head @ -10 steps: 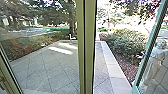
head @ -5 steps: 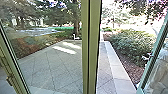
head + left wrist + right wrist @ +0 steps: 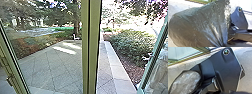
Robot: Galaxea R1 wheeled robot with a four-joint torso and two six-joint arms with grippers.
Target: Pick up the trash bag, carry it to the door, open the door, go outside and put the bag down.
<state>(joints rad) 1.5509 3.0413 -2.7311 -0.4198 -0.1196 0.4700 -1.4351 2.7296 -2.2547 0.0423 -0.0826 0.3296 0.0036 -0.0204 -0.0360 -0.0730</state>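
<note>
1. Trash bag [image 3: 196, 26]: dark, glossy plastic, large in the left wrist view, against a pale floor [image 3: 173, 11]. Whether it touches the floor or hangs above it, I cannot tell. Part of it, with bright glints, also shows in the right wrist view, beside the robot's dark plate and near the foot of a glazed frame [image 3: 201, 54].

2. Its contents: the plastic is opaque, so what is inside cannot be told. The body bulges out full and round.

3. Its direction: the long axis runs from the smooth, rounded end, which points away from the robot's jointed bar, towards the creased part near that bar. Long folds draw together into a narrow gather. A crinkled, shiny edge lies beside the bar. Its tilt against the floor is unclear.

4. Left claw: I cannot tell whether it is spread, pressed together or pinching the bag.

5. Right claw: its state cannot be told either.

6. In the head view, a green door post [image 3: 90, 50] stands upright between a glass pane and a brighter gap. Outside are paving [image 3: 60, 67] and shrubs [image 3: 132, 45]. A person [image 3: 160, 75] in pale clothing is partly visible behind slanted glass on the right.
</note>
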